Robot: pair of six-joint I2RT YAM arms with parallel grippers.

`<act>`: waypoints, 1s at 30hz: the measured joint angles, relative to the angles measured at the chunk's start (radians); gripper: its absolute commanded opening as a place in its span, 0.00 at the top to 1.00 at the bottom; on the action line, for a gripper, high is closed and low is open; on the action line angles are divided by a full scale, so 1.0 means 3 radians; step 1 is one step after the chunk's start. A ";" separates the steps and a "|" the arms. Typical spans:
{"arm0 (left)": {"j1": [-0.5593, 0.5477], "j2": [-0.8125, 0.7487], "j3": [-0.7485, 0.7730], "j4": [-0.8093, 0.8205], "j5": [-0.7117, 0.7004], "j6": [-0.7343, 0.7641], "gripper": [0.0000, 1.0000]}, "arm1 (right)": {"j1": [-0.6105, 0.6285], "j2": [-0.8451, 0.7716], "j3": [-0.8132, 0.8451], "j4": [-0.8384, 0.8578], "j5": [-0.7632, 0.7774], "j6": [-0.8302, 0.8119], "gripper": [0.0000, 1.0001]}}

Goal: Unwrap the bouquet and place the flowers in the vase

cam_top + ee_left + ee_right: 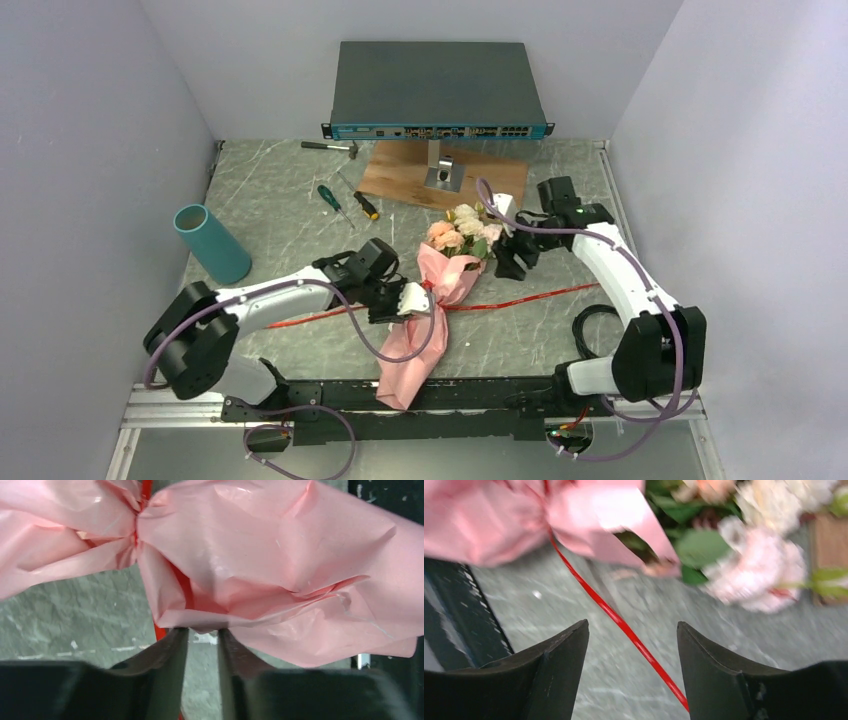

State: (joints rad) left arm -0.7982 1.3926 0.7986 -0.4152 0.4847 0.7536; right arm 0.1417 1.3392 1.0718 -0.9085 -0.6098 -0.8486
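- The bouquet (437, 300) is lying in the middle of the table (280, 200), with its flowers (462, 226) pointing toward the far side and its tail reaching the near edge.
- The vase (212, 245) is sitting far to the left, apparently upright, well apart from the bouquet and both arms.
- The step in hand looks like the unwrapping. The red ribbon (540, 294) is trailing loose across the table on both sides, yet it is pinching the pink paper (280, 555) at the waist.
- The left claw (201, 635) is standing narrowly open, with its tips right at the paper's lower edge. Nothing is showing between them.
- The right claw (633, 630) is gaping wide just beside the blooms. The ribbon is lying on the table below its fingers, unclamped.
- The next move probably calls for one claw closing on a ribbon end or paper flap while the other is steadying the bundle. Then the wrap can be pulled away without dragging the stems.
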 measured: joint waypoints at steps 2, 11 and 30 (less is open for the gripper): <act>-0.0094 0.0149 0.0029 0.0116 -0.0069 -0.0057 0.83 | 0.0207 0.0038 0.0023 0.0146 -0.0092 0.0389 0.39; -0.0310 0.0346 0.0024 0.0408 -0.0212 -0.0239 0.60 | 0.0834 0.0426 0.0072 0.0837 -0.0229 0.1592 0.50; 0.0509 -0.0060 -0.0219 0.0322 0.0140 0.0109 0.39 | 0.1214 0.1039 -0.0285 0.1406 0.0225 0.1481 0.84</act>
State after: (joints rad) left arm -0.6456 1.3746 0.7330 -0.3187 0.5266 0.7864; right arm 0.5060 1.6508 0.9863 -0.4866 -0.5423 -0.4042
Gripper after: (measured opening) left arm 0.607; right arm 0.184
